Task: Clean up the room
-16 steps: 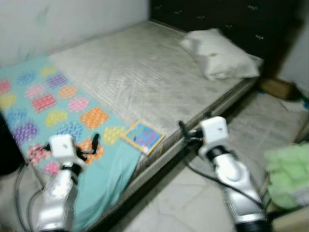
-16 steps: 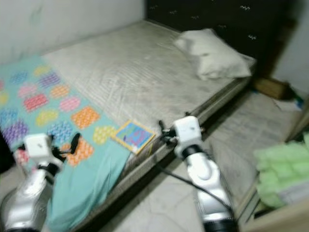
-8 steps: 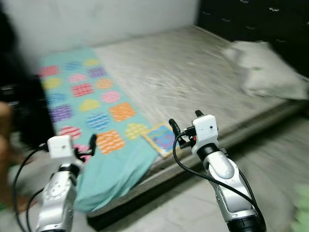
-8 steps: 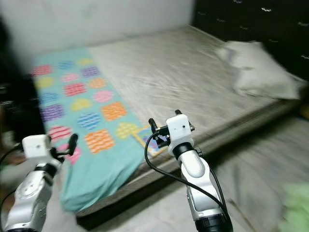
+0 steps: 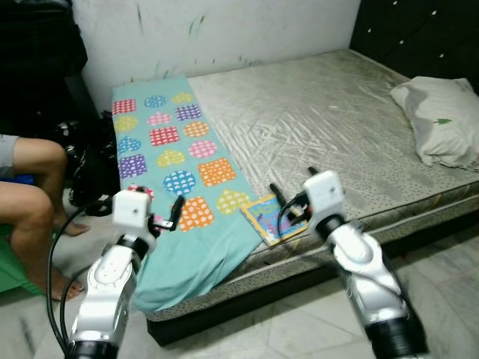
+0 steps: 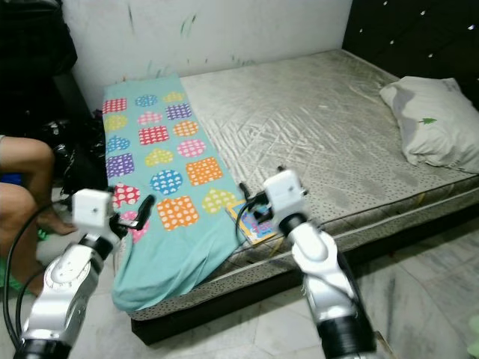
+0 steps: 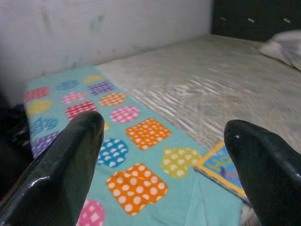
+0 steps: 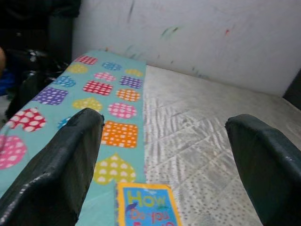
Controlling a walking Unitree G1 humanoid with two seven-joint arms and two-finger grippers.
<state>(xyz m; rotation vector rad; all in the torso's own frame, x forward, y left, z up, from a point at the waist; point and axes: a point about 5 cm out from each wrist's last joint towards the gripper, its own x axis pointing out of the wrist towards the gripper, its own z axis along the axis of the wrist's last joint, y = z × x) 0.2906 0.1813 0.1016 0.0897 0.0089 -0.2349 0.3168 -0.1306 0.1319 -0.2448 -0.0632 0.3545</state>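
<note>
A mattress [image 5: 329, 112] carries a teal blanket [image 5: 176, 149] with colourful patches; its near end hangs over the mattress edge. A small picture book [image 5: 273, 219] lies at the front edge, beside the blanket. My right gripper [image 5: 293, 182] hovers open well above and short of the book [image 8: 148, 205], nothing between its fingers. Over the blanket's near left corner my left gripper [image 5: 166, 217] is held open and empty, with the book [image 7: 225, 167] off to its right. A white pillow [image 5: 441, 120] rests at the far right of the bed.
A person's bare legs [image 5: 30, 202] are at the left, next to a dark bag [image 5: 93, 161] against the wall. A dark headboard [image 5: 426, 30] stands at the back right. Tiled floor [image 5: 299, 329] runs along the bed's front.
The camera has swung left and the blur has cleared: the bed's foot, the wall and a seated person's legs have come into view. Both arms keep their raised pose, fingers open.
</note>
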